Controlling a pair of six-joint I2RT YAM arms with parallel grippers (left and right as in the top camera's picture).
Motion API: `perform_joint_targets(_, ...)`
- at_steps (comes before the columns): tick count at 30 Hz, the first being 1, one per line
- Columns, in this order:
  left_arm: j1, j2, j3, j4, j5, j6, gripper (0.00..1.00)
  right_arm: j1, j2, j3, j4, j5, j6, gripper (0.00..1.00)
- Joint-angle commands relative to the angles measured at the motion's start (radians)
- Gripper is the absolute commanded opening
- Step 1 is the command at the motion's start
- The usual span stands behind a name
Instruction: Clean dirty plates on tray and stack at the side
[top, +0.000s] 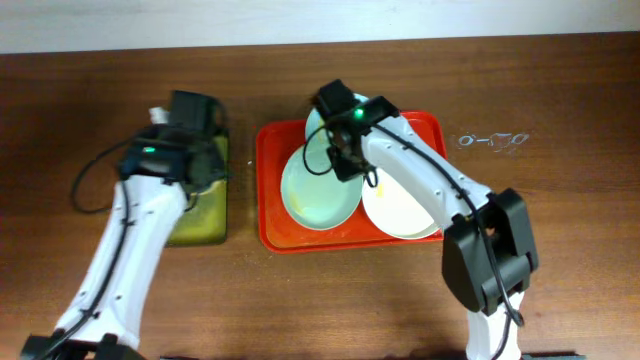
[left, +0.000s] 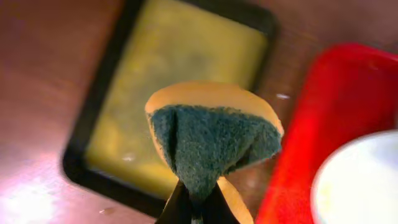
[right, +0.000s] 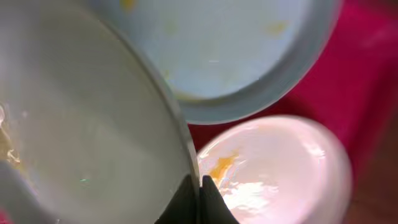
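The red tray (top: 272, 232) lies mid-tabletop (top: 570, 260), its long axis left to right in the overhead view. Two of the three plates sit on it. The right gripper (right: 196, 198) is clamped on the rim of a mint plate (top: 318, 190) held above the tray's left, which overlaps the second mint plate (right: 236, 50) behind it. The cream plate (top: 398, 208), smeared yellow, lies to its right. The left gripper (left: 196, 208) pinches a folded sponge (left: 211, 137), green face to the camera, above the green tray (left: 93, 106).
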Motion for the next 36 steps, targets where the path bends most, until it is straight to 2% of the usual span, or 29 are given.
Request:
perform_joint_targets(1,0.089,-0.011,0.016,-0.031,-0.015,-0.008,0.0,0.101,-0.051,0.105,-0.011,0.357,-0.071,0.04)
perform_joint_targets(7,0.169,-0.011,0.01,-0.045,-0.015,-0.008,0.0,0.25,-0.051,0.149,0.004,0.787,-0.183,0.04)
perform_joint_targets(11,0.171,-0.011,0.006,-0.045,-0.015,-0.008,0.0,0.335,-0.051,0.149,0.008,0.995,-0.298,0.04)
perform_joint_targets(15,0.171,-0.011,-0.018,-0.043,-0.026,-0.008,0.0,0.405,-0.051,0.149,0.041,1.168,-0.314,0.04)
perform_joint_targets(22,0.171,-0.009,-0.034,-0.043,-0.026,-0.008,0.0,0.425,-0.051,0.149,0.08,1.168,-0.352,0.04)
perform_joint_targets(24,0.171,-0.009,-0.034,-0.043,-0.026,-0.008,0.0,0.423,-0.051,0.148,0.079,1.112,-0.352,0.04)
perform_joint_targets(27,0.171,-0.009,-0.034,-0.043,-0.026,-0.008,0.0,0.401,-0.051,0.147,0.059,0.807,-0.352,0.04)
perform_joint_targets(30,0.171,-0.009,-0.034,-0.043,-0.026,-0.008,0.0,0.325,-0.05,0.124,0.04,0.339,-0.353,0.04)
perform_joint_targets(32,0.171,-0.009,-0.034,-0.043,-0.026,-0.008,0.0,0.29,-0.051,0.124,0.036,0.38,-0.352,0.04)
perform_joint_targets(35,0.171,-0.009,-0.034,-0.043,-0.026,-0.008,0.0,0.27,-0.064,0.126,0.022,0.704,-0.322,0.04)
perform_joint_targets(36,0.171,-0.009,-0.034,-0.04,-0.026,-0.008,0.0,0.27,-0.064,0.126,0.023,0.747,-0.323,0.04)
